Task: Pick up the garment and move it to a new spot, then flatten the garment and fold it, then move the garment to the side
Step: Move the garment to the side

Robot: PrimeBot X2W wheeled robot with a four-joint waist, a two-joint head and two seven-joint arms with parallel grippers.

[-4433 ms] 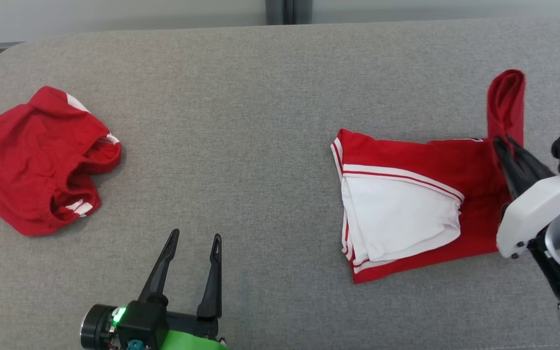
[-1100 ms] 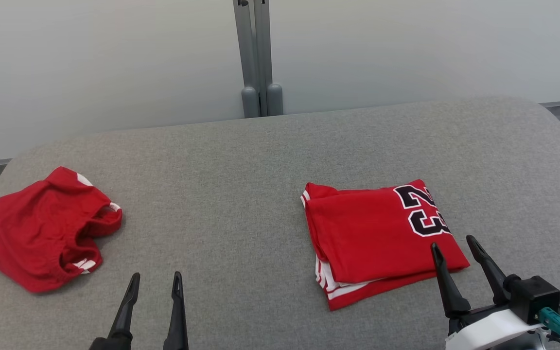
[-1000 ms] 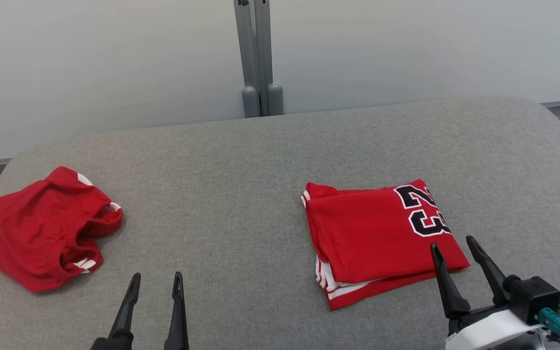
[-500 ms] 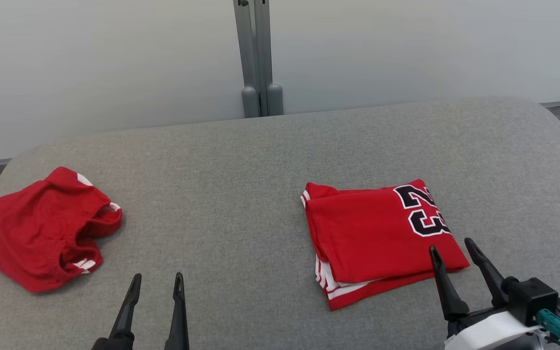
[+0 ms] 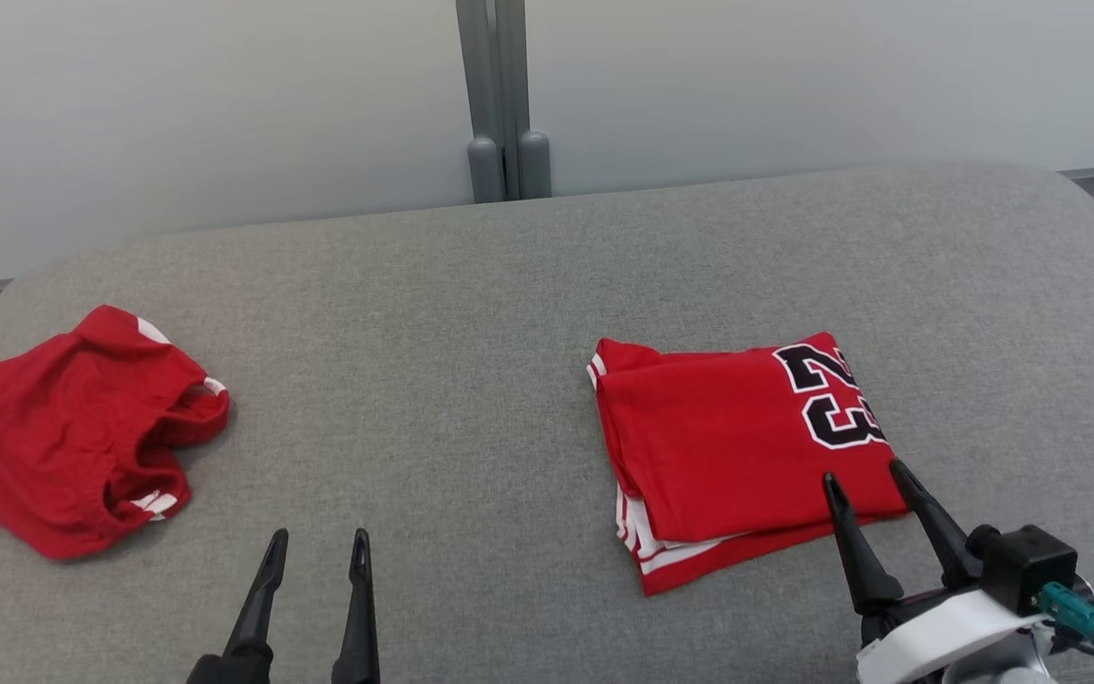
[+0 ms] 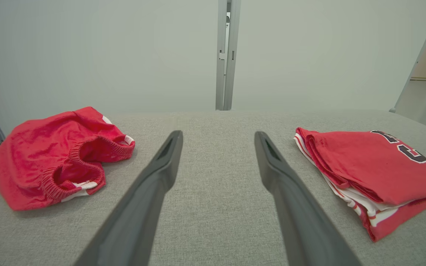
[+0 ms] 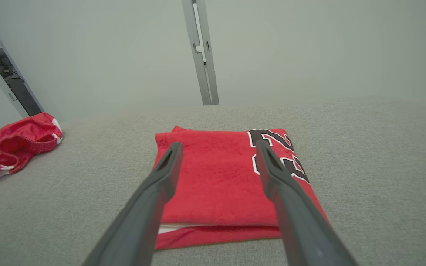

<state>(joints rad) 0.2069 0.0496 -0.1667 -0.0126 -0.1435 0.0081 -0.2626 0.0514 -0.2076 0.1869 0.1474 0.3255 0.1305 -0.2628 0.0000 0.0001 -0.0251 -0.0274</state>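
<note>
– Two red garments on the grey cushion [image 5: 433, 313]. Which one is folded?

– The red jersey [image 5: 737, 446], right of centre in the head view. It lies flat as a rough rectangle with a black, white-edged "23" at its upper right corner. White layers with red stripes peek out along its lower left edge.

– And the other one?

– The red shorts [image 5: 72, 427] sit crumpled at the far left of the frame, well apart from the jersey. The waistband is gathered and there are bits of white trim.

– Where is the right gripper [image 5: 863, 472]?

– At the lower right, with its two dark fingers pointing up the frame. The jaws are spread and nothing is between them. The tips overlap the jersey's lower right edge. In the right wrist view the fingers [image 7: 161, 177] reach over the near part of the jersey, one on each side of its middle. Whether they touch the cloth cannot be told.

– And the left gripper [image 5: 319, 538]?

– At the bottom edge, left of centre, over bare cushion. Its jaws are also parted and hold nothing. In the left wrist view the shorts lie to the left of the fingers and the jersey to their right.

– Anything behind the cushion?

– A pale wall [image 5: 205, 114] and a grey post [image 5: 498, 95] at top centre.
</note>
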